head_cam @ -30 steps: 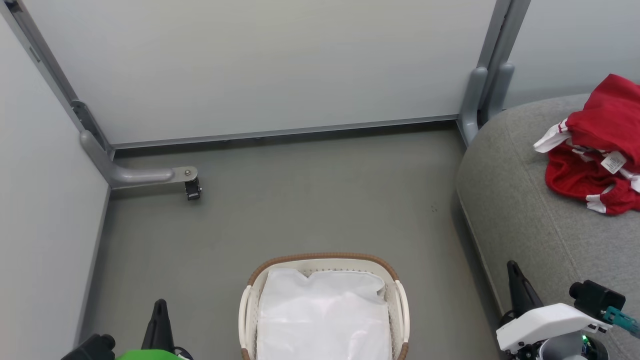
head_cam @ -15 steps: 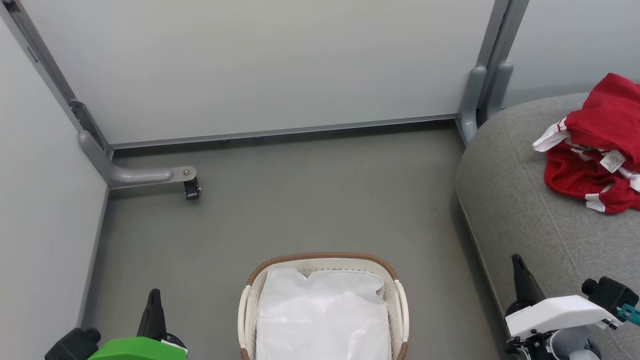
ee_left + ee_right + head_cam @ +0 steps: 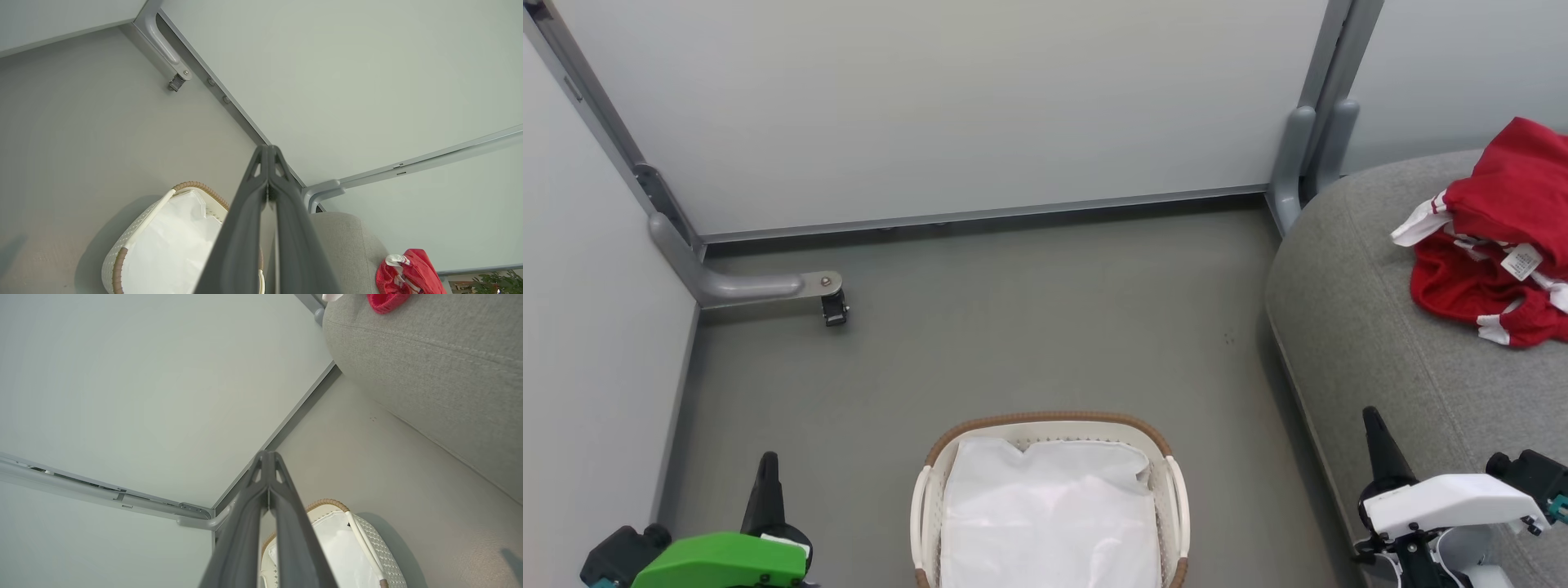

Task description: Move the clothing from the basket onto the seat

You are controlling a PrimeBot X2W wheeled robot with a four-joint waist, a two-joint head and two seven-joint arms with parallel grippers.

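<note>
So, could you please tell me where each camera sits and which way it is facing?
Head view: on the robot's head, facing forward and down at floor, basket and the seat bearing clothing; left gripper lower left, right gripper lower right, jaws shut.
Left wrist view: on the left wrist, looking along its shut jaws past the basket toward wall and seat.
Right wrist view: on the right wrist, along its shut jaws over the basket toward the wall.
Both wrist views share basket, seat, clothing.
</note>
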